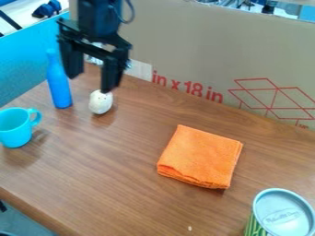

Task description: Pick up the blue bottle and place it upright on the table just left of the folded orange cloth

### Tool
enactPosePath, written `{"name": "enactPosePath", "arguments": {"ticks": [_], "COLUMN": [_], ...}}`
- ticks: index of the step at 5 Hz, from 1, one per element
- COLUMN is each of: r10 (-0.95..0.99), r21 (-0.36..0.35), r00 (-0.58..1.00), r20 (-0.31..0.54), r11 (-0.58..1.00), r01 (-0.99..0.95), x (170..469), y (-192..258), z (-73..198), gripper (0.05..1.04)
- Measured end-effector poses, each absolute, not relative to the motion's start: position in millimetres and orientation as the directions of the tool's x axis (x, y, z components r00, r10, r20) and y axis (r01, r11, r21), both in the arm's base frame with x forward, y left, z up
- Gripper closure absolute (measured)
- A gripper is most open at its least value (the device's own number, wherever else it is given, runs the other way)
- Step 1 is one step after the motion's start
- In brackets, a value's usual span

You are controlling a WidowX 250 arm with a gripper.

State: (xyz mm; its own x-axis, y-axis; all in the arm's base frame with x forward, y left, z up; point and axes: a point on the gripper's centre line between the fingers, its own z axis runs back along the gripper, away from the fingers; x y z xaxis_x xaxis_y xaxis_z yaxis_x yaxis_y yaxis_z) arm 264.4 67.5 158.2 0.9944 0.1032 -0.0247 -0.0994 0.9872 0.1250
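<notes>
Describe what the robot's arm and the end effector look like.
The arm is black, with a thin, dark cable looping out beside it. The end effector is black too: a wide crossbar with two straight, blocky fingers.

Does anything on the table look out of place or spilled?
Only a tiny pale speck left of the can, perhaps a crumb, looks stray on the brown wood; the bottle and cup stand upright.

A cardboard sheet (pixel 197 55) and a bright blue panel (pixel 25 69) stand behind the brown wooden table (pixel 117 170).
</notes>
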Motion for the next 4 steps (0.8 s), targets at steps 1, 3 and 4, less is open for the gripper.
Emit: {"name": "enactPosePath", "arguments": {"ticks": [1,3,4], "r10": [0.138,0.193,0.232], "r21": [0.141,0.126,0.115], "r00": [0.990,0.976,0.960], "r20": [0.011,0.103,0.157], "r11": [0.980,0.970,0.961], "r01": [-0.138,-0.205,-0.251], "x": [260,250,246], "y": [89,131,155], "z": [165,186,196], "gripper": [0.083,0.083,0.083]}}
